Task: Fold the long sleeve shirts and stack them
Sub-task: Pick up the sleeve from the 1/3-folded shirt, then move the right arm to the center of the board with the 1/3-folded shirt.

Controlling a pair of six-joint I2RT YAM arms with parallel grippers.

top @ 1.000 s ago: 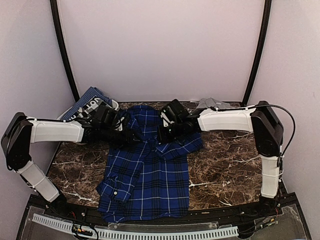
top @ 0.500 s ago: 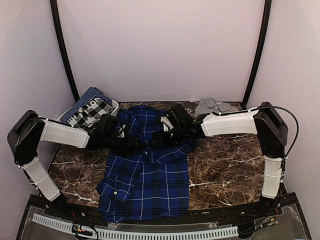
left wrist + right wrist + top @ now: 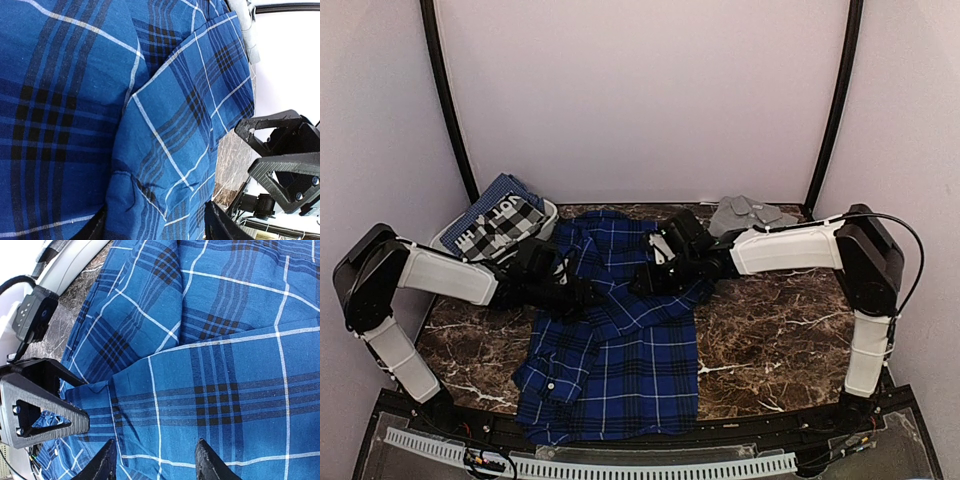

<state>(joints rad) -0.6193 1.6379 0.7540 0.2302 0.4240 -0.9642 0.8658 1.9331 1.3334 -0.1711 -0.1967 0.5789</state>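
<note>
Plaid shirt [image 3: 620, 350]: woven cloth, matt. Grey shirt [image 3: 750, 212]: soft cloth. Bench [image 3: 770, 330]: brown marble look, glossy. Fingers [image 3: 206, 465]: black matt plastic.

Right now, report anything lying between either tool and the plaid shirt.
Nothing visible does. The left tool and right tool both hang directly over the plaid shirt, jaws apart, and each wrist view shows only its blue cloth under the tool.

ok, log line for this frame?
left gripper: open, over plaid shirt | right gripper: open, over plaid shirt | plaid shirt: partly folded | grey shirt: back right, untouched
</note>
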